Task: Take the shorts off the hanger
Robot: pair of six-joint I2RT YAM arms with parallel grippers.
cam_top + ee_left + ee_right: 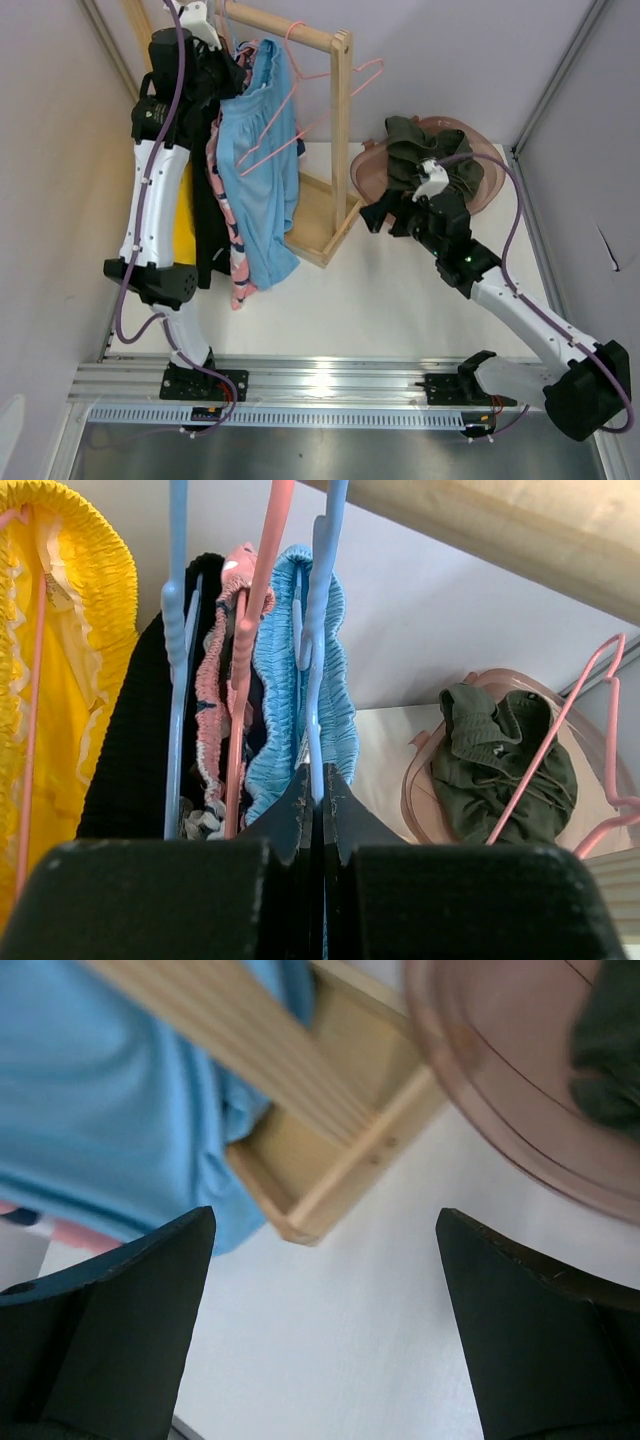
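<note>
1. The shorts (pixel 262 170), light blue, are seen hung on the wooden rack (pixel 325 220) at upper centre of the top view. Their long axis is vertical: the gathered waistband is uppermost at the rail (pixel 290 28) and the legs point down toward the table (pixel 400 300).

2. The shorts are carried on a blue hanger (pixel 318 630). In the left wrist view its wire is seen running up the front of the waistband.

3. The left gripper (pixel 318 810) is raised to rail height. Its jaws are closed, with the blue hanger's wire pinched between the fingertips just below the waistband.

4. To the left of the shorts, a pink patterned garment (pixel 212 690), a black garment (pixel 130 760) and a yellow garment (pixel 60 680) are noted on the same rail. One bare pink hanger is hung to the right.

5. The right gripper (pixel 325 1215) is held low over the table, near the rack's base corner and beside a pink basin (pixel 365 165). Its jaws are spread wide and nothing is held.

6. A dark green garment (pixel 410 145) is observed lying bunched in the basin.
</note>
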